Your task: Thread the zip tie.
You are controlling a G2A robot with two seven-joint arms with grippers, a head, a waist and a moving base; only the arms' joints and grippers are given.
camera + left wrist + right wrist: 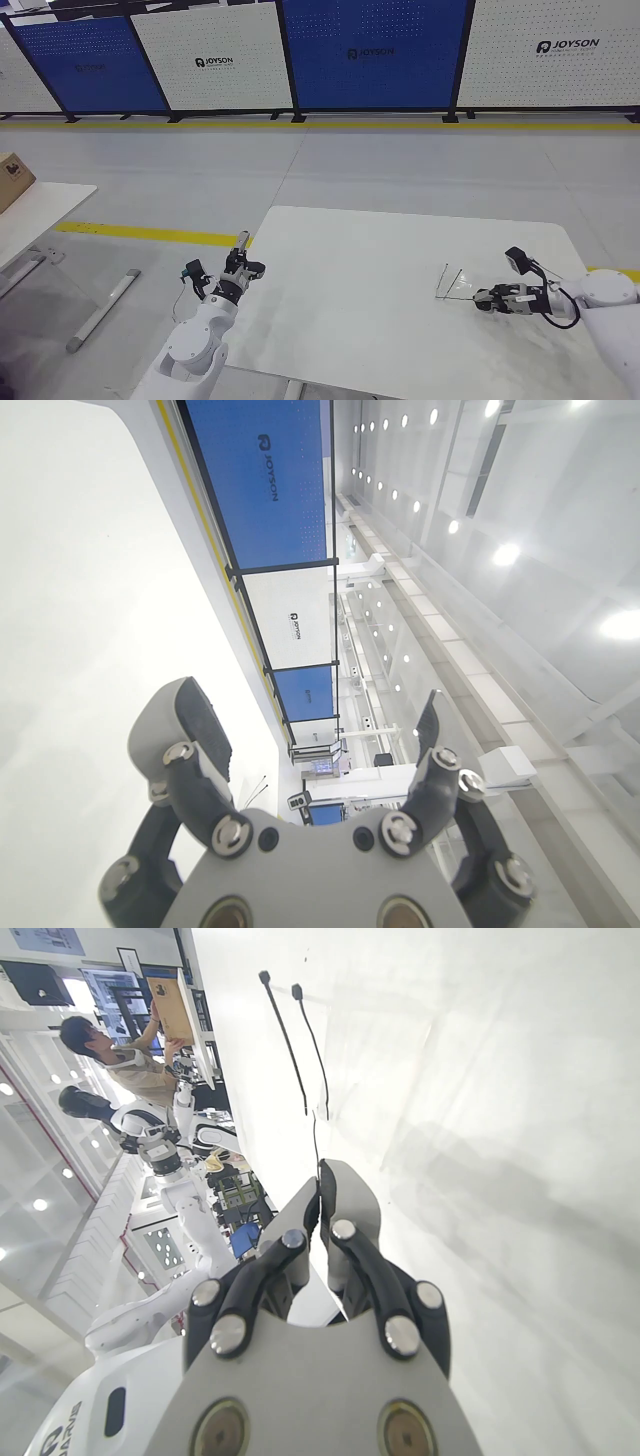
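The threading looks barely begun. No loop is closed anywhere in view, and only a first grasp seems to be made; what appears to remain is bringing the tail to a head and passing it through.

In the top view, the right gripper (478, 297) sits low over the white surface (380, 330) at about 4 o'clock. In the right wrist view the right gripper (319, 1173) has its fingers pressed together, pinching a thin black tail (315, 1138) that runs out from the fingertips toward 12 o'clock. Just beyond it, two black zip ties (287, 1038) lie flat and side by side, their square heads at the far ends. It cannot be told whether the pinched tail belongs to one of them or to a third tie. From above, the ties (443, 282) lie just at 9 o'clock of that gripper.

The left gripper (315, 705) is spread wide and holds nothing. It sits well apart from the ties, at the surface's 9 to 10 o'clock edge (245, 255).
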